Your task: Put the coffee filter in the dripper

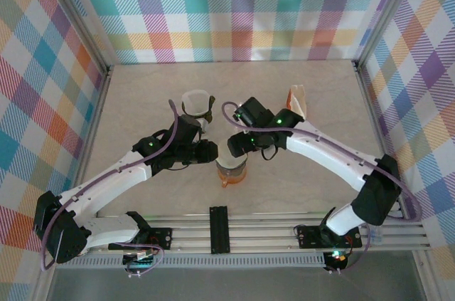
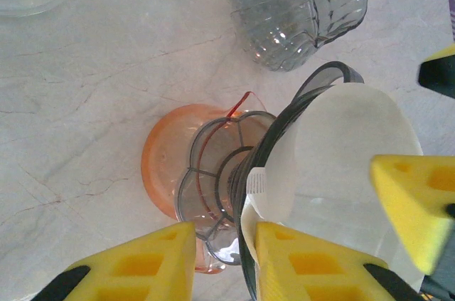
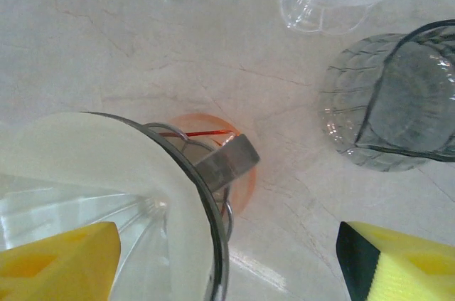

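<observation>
Tabletop (image 1: 142, 94) marbled, both arms crowded at centre. Dripper (image 3: 220, 162) stood on orange cup (image 2: 160, 166); coffee filter (image 2: 348, 151) lay inside its cone, white edge above rim. Step, by my guess: seating, nearly done. Left claw (image 2: 224, 233) narrow, straddled rim and filter edge; pinching or not, couldn't tell. Right claw (image 3: 227, 233) gaped wide, held nothing. Next called for letting go, lifting clear without dragging paper. Filter tip, cone bottom hidden.

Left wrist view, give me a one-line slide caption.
The left gripper straddles the rim of a smoky grey dripper lined with a white paper filter, above an orange glass carafe.
</observation>
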Robot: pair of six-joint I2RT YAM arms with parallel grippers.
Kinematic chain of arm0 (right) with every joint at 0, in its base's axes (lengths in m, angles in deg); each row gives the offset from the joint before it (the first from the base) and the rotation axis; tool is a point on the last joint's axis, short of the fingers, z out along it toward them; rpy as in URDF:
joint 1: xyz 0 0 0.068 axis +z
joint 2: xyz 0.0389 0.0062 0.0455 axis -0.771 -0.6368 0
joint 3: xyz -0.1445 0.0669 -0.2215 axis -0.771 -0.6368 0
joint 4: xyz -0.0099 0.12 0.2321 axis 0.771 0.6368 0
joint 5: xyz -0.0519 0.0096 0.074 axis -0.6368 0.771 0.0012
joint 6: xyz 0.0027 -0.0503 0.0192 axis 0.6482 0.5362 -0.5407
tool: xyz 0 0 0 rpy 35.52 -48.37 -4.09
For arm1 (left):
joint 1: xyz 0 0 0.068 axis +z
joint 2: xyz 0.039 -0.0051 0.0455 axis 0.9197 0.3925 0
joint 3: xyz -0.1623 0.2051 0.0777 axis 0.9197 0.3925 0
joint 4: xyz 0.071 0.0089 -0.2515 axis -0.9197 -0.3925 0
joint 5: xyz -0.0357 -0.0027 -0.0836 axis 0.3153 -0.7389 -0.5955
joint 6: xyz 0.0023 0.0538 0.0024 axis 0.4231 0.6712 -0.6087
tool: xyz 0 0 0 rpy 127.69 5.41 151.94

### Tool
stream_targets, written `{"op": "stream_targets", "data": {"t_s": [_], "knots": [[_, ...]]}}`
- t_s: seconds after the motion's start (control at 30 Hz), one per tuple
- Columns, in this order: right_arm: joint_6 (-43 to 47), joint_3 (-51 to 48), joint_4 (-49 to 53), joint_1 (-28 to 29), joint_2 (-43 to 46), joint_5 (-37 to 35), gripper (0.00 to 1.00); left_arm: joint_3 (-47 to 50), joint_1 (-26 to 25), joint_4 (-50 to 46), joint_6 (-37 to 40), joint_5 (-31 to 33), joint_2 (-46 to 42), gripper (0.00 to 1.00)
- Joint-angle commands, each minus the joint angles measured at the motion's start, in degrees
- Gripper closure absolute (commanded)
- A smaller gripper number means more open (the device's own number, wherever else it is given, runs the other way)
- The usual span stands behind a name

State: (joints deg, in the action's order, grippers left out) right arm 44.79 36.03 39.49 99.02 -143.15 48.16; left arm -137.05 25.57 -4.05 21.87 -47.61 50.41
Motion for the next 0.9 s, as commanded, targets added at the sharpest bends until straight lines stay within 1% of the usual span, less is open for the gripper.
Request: {"op": "stream_targets", "data": {"t_s": [0.0,0.13,0.3,0.53,0.77,0.87], "knots": [[-1.68,-2.12,0.54,-0.88,1.5,-1.81,0.19,1.13,0.8,-0.59,-0.27,-0.3,-0.99,0.71],[-2.45,-3.57,-0.07,-1.64,2.35,-2.32,0.2,1.26,0.85,-0.59,-0.31,-0.18,-1.23,0.71],[-3.23,-3.14,-0.48,-1.75,1.23,-2.54,0.21,1.32,0.8,-0.73,-0.36,0.04,-1.33,0.71],[-3.28,-2.68,-2.62,-1.75,3.96,-1.86,0.18,0.99,0.8,-0.64,-0.41,-0.09,-1.26,0.71],[-3.29,-4.25,-5.32,-1.73,9.11,-1.83,0.15,0.39,0.81,0.15,-0.86,0.04,-1.78,0.6],[-3.75,-4.9,-5.65,-1.81,10.68,-2.05,0.15,-0.09,0.87,0.46,-1.1,-0.05,-2.23,0.54]]}}
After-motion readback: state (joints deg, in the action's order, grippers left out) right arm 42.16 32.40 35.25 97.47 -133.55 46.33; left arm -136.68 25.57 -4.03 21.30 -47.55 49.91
